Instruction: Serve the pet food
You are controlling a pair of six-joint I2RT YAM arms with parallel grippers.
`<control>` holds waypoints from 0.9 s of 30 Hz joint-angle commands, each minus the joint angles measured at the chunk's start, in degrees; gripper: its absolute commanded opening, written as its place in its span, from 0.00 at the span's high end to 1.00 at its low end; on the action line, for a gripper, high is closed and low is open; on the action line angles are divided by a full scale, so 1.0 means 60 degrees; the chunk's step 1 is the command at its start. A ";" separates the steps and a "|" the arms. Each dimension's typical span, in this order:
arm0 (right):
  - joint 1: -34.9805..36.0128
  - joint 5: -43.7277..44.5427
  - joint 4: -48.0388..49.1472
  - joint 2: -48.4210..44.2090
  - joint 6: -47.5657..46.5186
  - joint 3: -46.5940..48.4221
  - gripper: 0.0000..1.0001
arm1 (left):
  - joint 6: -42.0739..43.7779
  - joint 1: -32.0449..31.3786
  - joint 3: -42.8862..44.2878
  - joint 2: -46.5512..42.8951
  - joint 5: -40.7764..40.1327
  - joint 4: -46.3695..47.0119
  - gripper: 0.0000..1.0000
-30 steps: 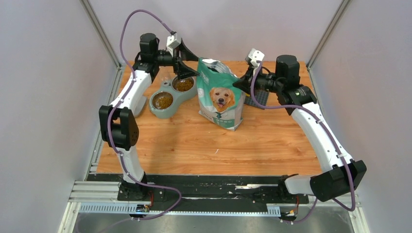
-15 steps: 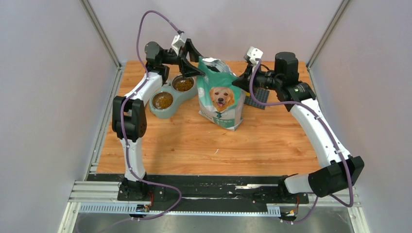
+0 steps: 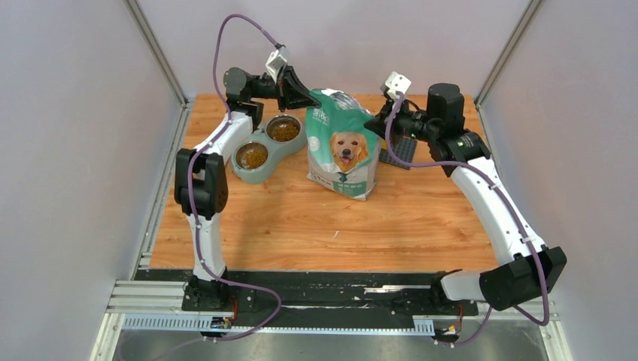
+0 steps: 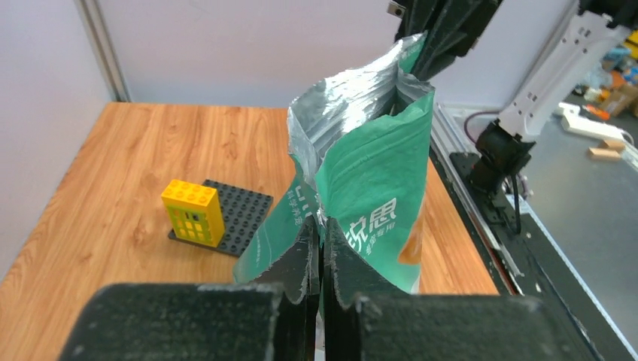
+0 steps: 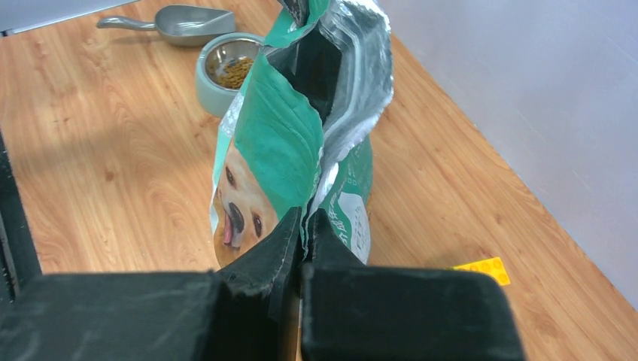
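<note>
Bag [image 3: 342, 150] rim pinched by L claw [image 4: 321, 259] & R claw [image 5: 301, 237], opp. sides; if pulled unevenly, foil could be torn or bag tipped onto bowls [image 3: 269, 147] of kibble [image 3: 284, 131].

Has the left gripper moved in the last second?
Yes: the left gripper shifted slightly right at the pet food bag's top edge and closed on it.

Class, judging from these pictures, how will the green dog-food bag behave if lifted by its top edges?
Probably floppy: the bag is creased at its foil mouth where the left hand and right hand pinch it. Likely bottom-heavy: its lower body bulges. Being tall, it might tip if pushed high.
</note>
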 commanded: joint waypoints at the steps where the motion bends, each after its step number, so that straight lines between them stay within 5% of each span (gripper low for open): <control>1: -0.0147 0.1330 0.0826 -0.0392 0.0028 -0.0031 1.00 | -0.0352 0.0131 -0.0561 -0.0761 -0.1072 0.0565 1.00; 4: -0.0502 0.1165 0.0768 -0.0339 0.0240 0.0131 1.00 | 0.1797 0.0190 -0.1238 -0.1674 -0.1656 -0.1123 1.00; 5: -0.0626 0.1054 0.0698 -0.0299 0.0324 0.0190 1.00 | 0.2563 0.0189 -0.1448 -0.2194 -0.1845 -0.3057 1.00; 8: -0.0875 0.0914 0.0531 -0.0211 0.0490 0.0166 1.00 | 0.8154 -0.0054 -0.1025 -0.3032 -0.3424 -0.8555 1.00; 10: -0.1017 0.1013 0.0538 -0.0228 0.0560 -0.0056 1.00 | 0.9869 -0.0207 -0.0560 -0.3216 -0.3910 -1.1979 1.00; 17: -0.1730 0.1301 0.1392 -0.0472 -0.0274 -0.1202 1.00 | 1.1408 -0.0230 -0.0830 -0.3775 -0.3699 -1.3941 1.00; 23: -0.1744 0.0376 0.2109 -0.0435 -0.0991 -0.1317 1.00 | 1.6123 -0.0210 0.0147 -0.3678 -0.3336 -1.8598 1.00; 27: -0.1743 -0.0446 0.2143 -0.0681 -0.1595 -0.1563 1.00 | 1.6262 -0.0181 0.0333 -0.3605 -0.3681 -1.9190 1.00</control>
